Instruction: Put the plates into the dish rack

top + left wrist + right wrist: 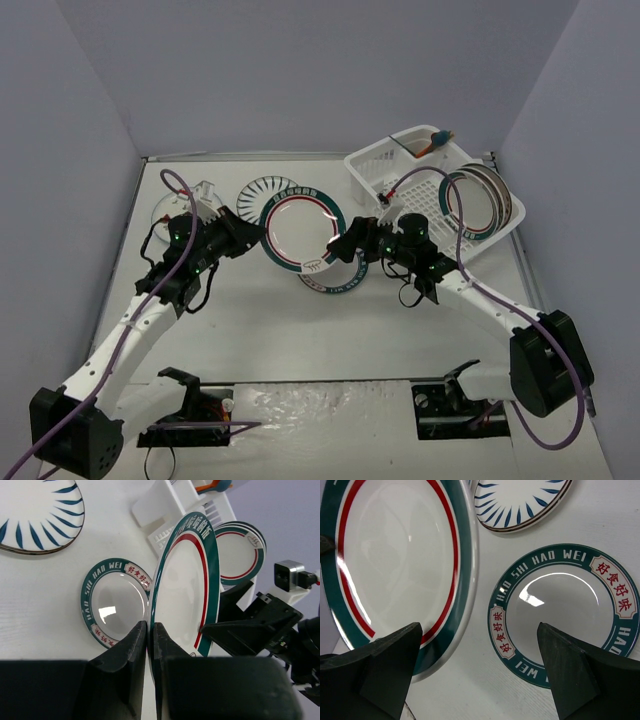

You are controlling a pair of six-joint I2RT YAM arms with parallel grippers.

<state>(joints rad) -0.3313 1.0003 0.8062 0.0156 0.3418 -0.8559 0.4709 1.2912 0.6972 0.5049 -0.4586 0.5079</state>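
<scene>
left fingers [137,642]: clamped on the rim of the green-and-red plate [187,585], on the left arm's side; plate held face up, off the counter [300,330]
right fingers [347,243]: spread wide; the plate's opposite rim sits between them, not pinched; can't tell if they touch it
HAO WEI plate [565,615]: flat on counter, partly under the lifted plate
striped plate [268,190]: flat on counter, just behind the lifted one
far-left plate [185,205]: mostly hidden by the left arm, pattern unreadable
dish rack [390,165]: back right of counter
racked plates [478,203]: on edge in the rack's right end, count unclear
utensil cup [432,142]: rack's back corner, holds an orange-and-blue item
</scene>
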